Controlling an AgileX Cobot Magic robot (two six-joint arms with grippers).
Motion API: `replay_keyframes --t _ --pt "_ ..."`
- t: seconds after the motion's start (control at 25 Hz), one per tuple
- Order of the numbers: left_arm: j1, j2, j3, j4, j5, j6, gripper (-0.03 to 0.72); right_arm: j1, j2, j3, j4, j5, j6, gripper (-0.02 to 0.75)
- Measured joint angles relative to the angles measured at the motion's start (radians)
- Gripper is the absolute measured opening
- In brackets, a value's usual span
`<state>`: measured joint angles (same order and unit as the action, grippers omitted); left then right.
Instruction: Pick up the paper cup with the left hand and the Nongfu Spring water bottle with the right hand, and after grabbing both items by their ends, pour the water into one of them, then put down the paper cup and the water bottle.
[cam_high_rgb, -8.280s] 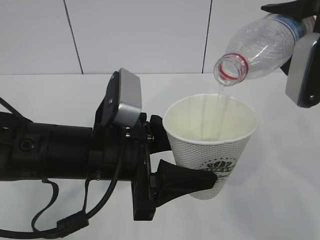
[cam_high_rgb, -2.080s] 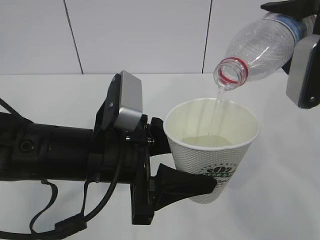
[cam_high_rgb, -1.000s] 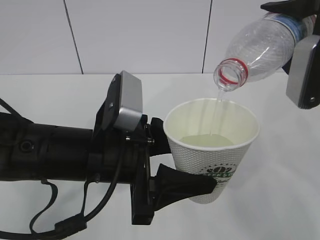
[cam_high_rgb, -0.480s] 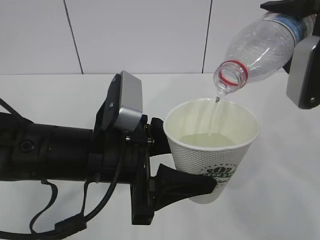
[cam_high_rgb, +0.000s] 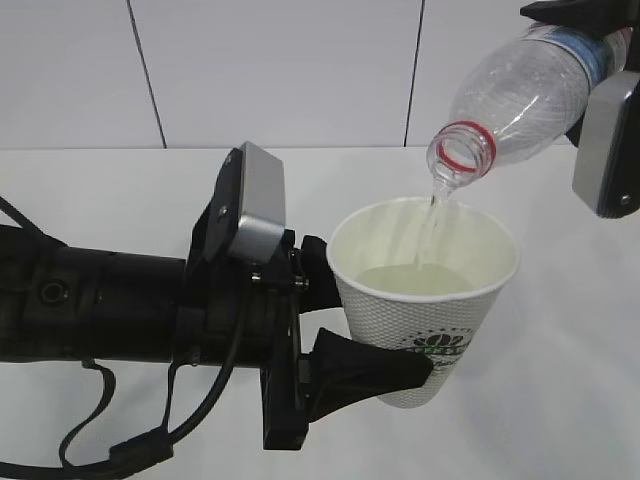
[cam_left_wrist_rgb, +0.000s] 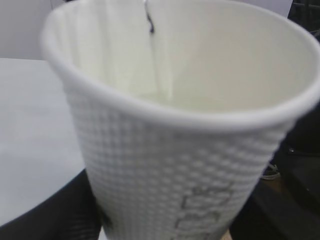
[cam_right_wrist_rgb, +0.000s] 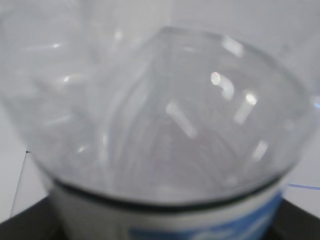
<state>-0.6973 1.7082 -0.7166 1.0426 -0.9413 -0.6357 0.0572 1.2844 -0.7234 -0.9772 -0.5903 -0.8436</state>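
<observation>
My left gripper (cam_high_rgb: 385, 318) is shut on the white dimpled paper cup (cam_high_rgb: 440, 315) and holds it upright by its lower part, above the table. Water (cam_high_rgb: 415, 281) fills the cup's lower part. My right gripper (cam_high_rgb: 600, 35) at the top right is shut on the base end of the clear water bottle (cam_high_rgb: 520, 95), which tilts mouth-down over the cup. A thin stream (cam_high_rgb: 430, 222) falls from its red-ringed neck (cam_high_rgb: 462, 152). The left wrist view shows the cup (cam_left_wrist_rgb: 170, 170) between black fingers (cam_left_wrist_rgb: 45, 215). The right wrist view is filled by the bottle (cam_right_wrist_rgb: 165, 130).
The white table (cam_high_rgb: 120, 185) stretches behind and beside the cup, backed by a white panelled wall (cam_high_rgb: 280, 70). My left arm (cam_high_rgb: 110, 305) with its silver-grey box (cam_high_rgb: 255, 200) lies across the left side, and black cables (cam_high_rgb: 130, 440) hang below it.
The water in the cup has risen since the earliest frame. The stream broke to a drip half a second ago and runs thin again now. Neither gripper has shifted.
</observation>
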Motion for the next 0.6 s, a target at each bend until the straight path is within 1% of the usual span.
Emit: replay_keyframes --t 0.6 --pt "0.0 0.0 0.0 0.0 0.004 0.0 0.502 0.0 0.0 -0.002 0.0 0.0 -0.033 0.477"
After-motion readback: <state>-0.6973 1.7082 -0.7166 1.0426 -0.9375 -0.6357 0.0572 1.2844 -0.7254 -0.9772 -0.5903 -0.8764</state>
